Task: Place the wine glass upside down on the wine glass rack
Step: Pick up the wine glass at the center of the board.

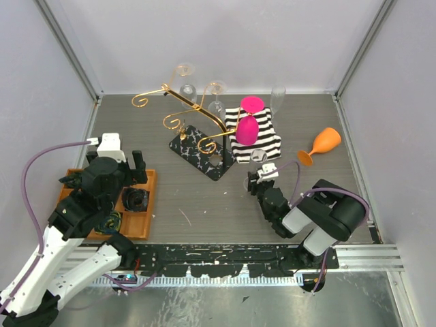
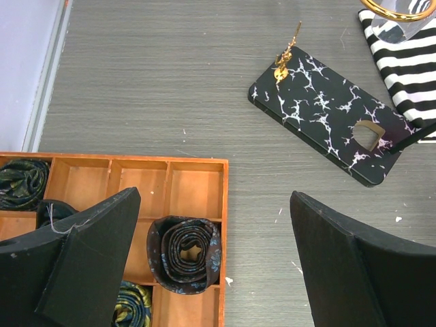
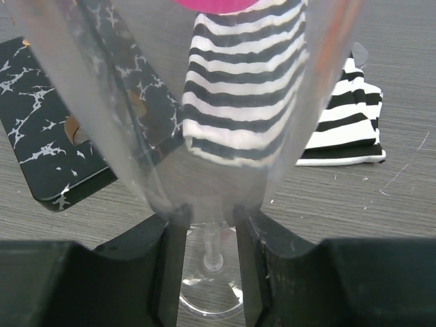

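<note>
A clear wine glass stands upright on the table, its bowl filling the right wrist view. My right gripper is low around its thin stem, one finger on each side and a small gap left at both. From above, the glass sits just past the right gripper, at the near edge of the striped cloth. The wine glass rack, gold wire on a black marbled base, stands to the left of it. My left gripper hangs wide open with nothing between its fingers.
A black-and-white striped cloth lies under a pink glass. An orange glass lies on its side at the right. A clear flute stands at the back. An orange tray of rolled ties sits under the left gripper.
</note>
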